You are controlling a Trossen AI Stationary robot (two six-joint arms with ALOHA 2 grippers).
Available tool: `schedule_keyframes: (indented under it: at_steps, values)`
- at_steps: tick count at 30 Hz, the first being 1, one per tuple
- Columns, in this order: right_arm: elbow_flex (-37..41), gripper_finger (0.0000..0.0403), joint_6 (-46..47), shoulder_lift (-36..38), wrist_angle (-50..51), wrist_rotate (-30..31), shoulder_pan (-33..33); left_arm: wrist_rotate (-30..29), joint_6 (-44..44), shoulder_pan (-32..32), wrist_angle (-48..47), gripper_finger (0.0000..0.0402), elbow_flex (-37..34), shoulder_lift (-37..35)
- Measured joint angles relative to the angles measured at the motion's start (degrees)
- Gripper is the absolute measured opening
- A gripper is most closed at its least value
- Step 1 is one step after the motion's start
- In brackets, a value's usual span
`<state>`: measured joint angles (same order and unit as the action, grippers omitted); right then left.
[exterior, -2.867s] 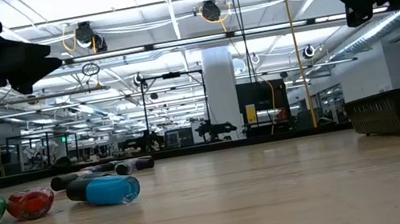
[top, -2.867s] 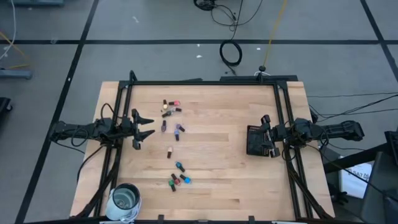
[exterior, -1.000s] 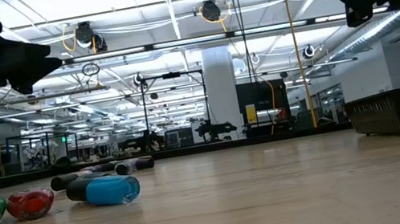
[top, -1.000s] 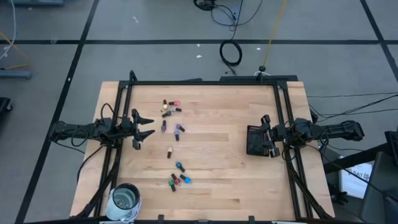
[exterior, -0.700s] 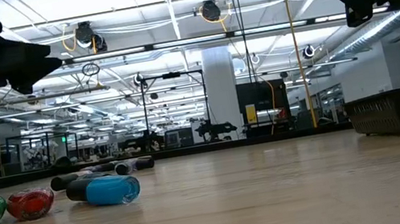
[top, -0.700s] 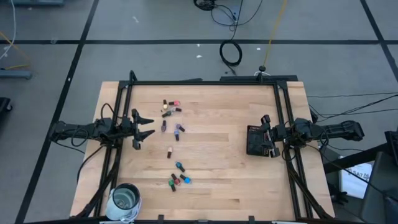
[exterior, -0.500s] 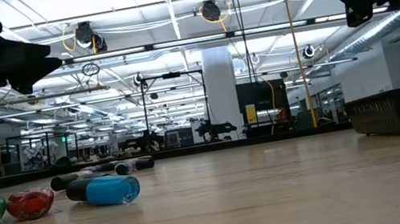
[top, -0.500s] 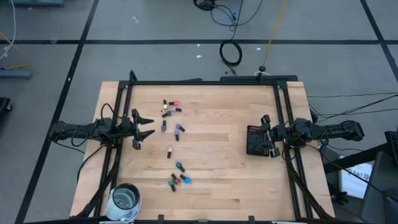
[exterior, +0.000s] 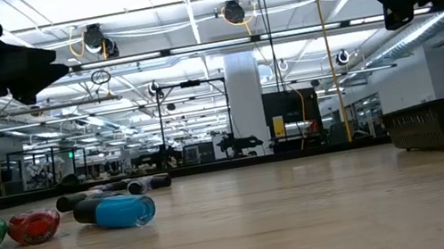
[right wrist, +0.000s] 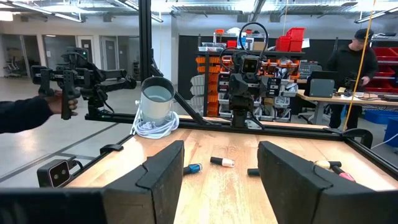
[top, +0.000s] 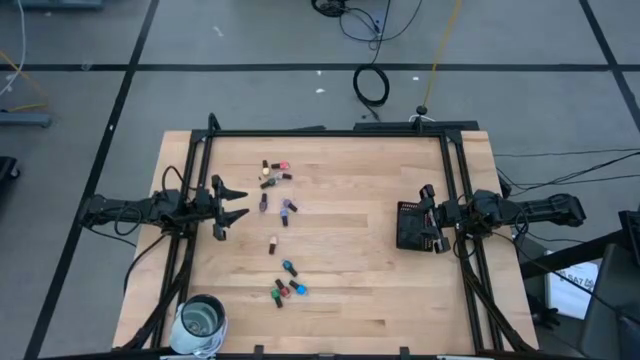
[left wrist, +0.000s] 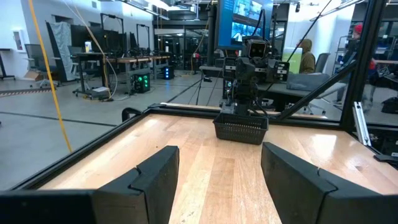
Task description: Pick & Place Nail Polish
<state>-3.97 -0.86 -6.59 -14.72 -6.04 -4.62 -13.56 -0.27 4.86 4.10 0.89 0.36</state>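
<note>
Jaws of the left gripper (top: 238, 206) and right gripper (top: 427, 218) stand open and empty, at opposite edges of the surface (top: 350, 270); the nail polish (top: 281, 210) bottles lie scattered near the left one; the right hangs over the black tray (top: 408, 228)

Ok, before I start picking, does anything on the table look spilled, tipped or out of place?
Nothing is spilled. The nail polish bottles lie scattered on their sides, none yet in the black tray. Both grippers, left and right, are open and empty.

Nothing has changed since the earlier pictures.
</note>
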Motion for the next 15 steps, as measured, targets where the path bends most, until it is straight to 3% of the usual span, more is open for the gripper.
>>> schedule_keyframes:
  at_steps: [12, 15]
  values:
    - [0.0, 0.0192, 0.0, 0.0, 0.0, 0.0, 0.0, -0.2, -4.5, 0.0, 0.6, 0.0225, 0.0, 0.0]
    - [0.0, 0.0192, 0.0, 0.0, 0.0, 0.0, 0.0, -6.4, -6.9, -0.1, 2.0, 0.0225, 0.0, 0.0]
